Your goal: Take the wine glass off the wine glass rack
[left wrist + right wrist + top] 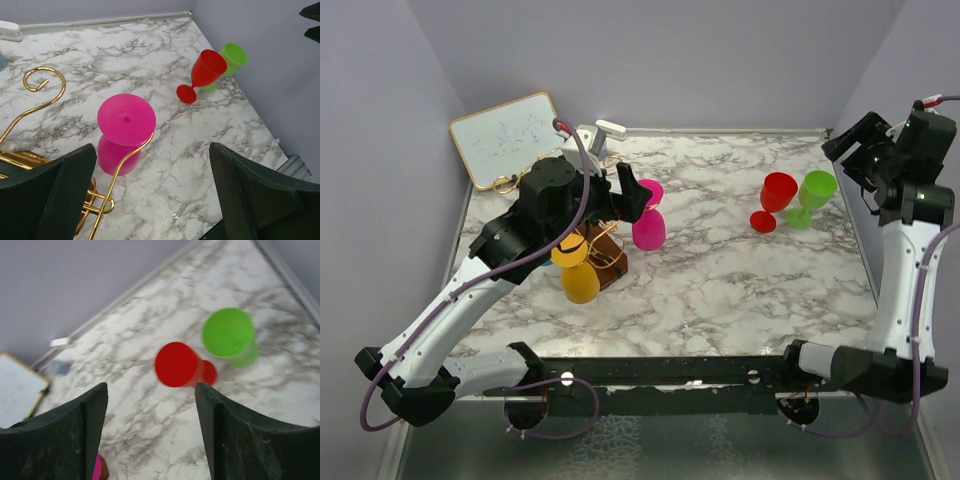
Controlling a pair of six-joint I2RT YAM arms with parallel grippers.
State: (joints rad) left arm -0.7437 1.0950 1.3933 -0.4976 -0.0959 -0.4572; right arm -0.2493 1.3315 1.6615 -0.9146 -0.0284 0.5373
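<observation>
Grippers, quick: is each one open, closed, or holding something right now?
Left gripper: open, empty, close to the pink wine glass hanging upside down on the copper-gold wire rack.
Right gripper: open, empty.

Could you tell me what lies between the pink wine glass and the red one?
Only bare marble table separates the pink wine glass and the red glass, clearest in the left wrist view.

A grey-veined white desk (pixel 720 290) is being shown, along with a pink glass (pixel 126 120), yellow glass (pixel 579 282), red glass (pixel 778 192), green glass (pixel 817 188) and gold rack (pixel 605 258).
</observation>
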